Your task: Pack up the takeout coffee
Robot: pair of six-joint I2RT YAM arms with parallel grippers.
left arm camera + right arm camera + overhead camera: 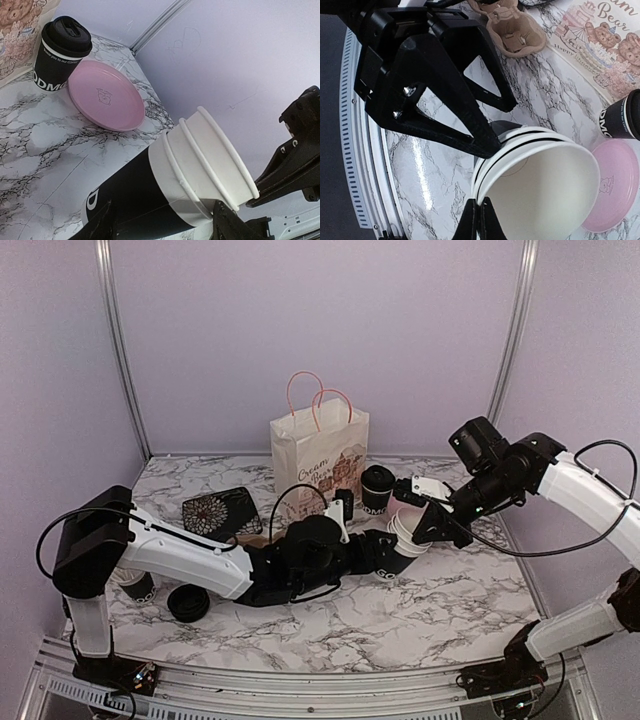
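Observation:
A stack of nested black paper cups (pixel 150 185) with white rims and no lid lies tilted in my left gripper (pixel 165 220), which is part open around its black body. My right gripper (pixel 480 202) is shut on the white rim of the stack (pixel 540 175), at its open mouth. In the top view both grippers meet at mid-table, left gripper (pixel 385 558) and right gripper (pixel 408 530). A lidded black cup (pixel 377 490) stands upright by the bag and also shows in the left wrist view (pixel 60 55). Another black cup (pixel 137 586) and a loose black lid (pixel 188 603) sit at the left.
A white paper bag (pixel 318 455) with pink handles stands at the back centre. A pink plate (pixel 106 95) lies beside the lidded cup. A brown cup carrier (pixel 512 30) sits near the bag. A black patterned item (pixel 220 512) lies left of the bag.

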